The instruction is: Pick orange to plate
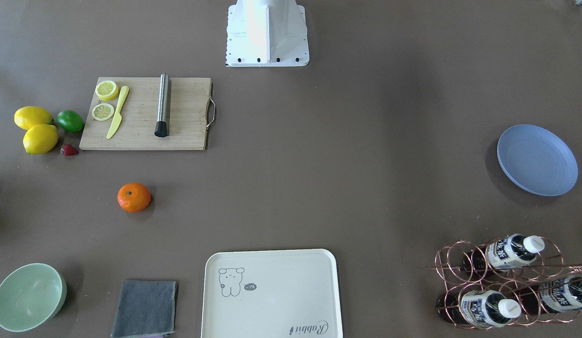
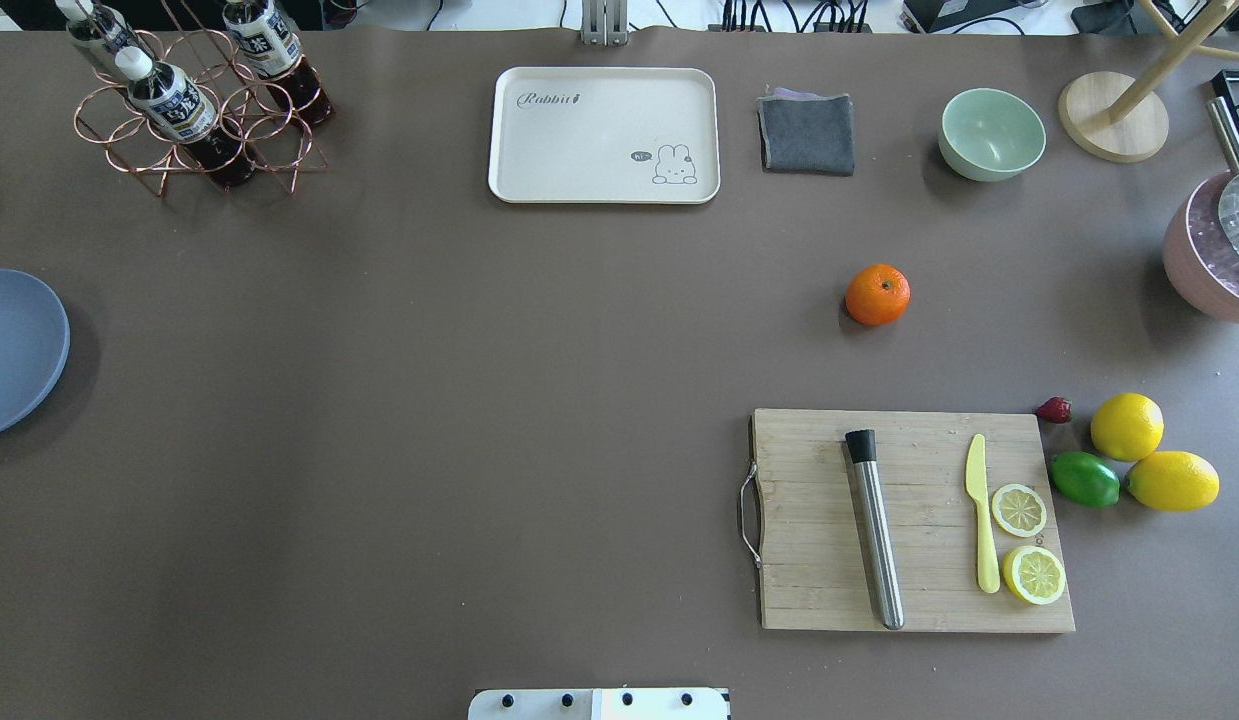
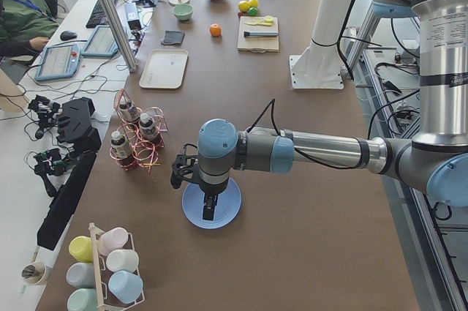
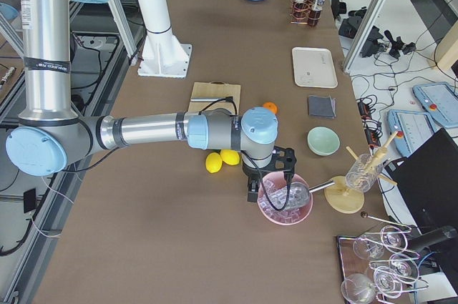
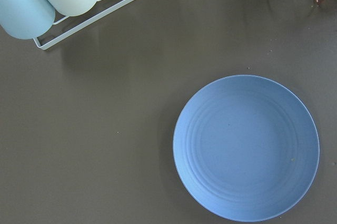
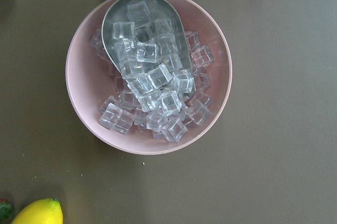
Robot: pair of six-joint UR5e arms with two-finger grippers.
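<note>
Front: small round bright-orange orange on brown table cover, near wooden cutting board, well apart from round light-blue plate.
Overhead: plate cut off at left edge.
Left side: left gripper above plate; can't tell how far it's open.
Right side: right gripper over pink ice bowl, partly hiding it; opening can't tell.

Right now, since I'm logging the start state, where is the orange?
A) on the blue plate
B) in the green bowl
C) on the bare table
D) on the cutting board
C: the orange rests on the bare table, apart from the cutting board; the plate holds nothing.
</note>
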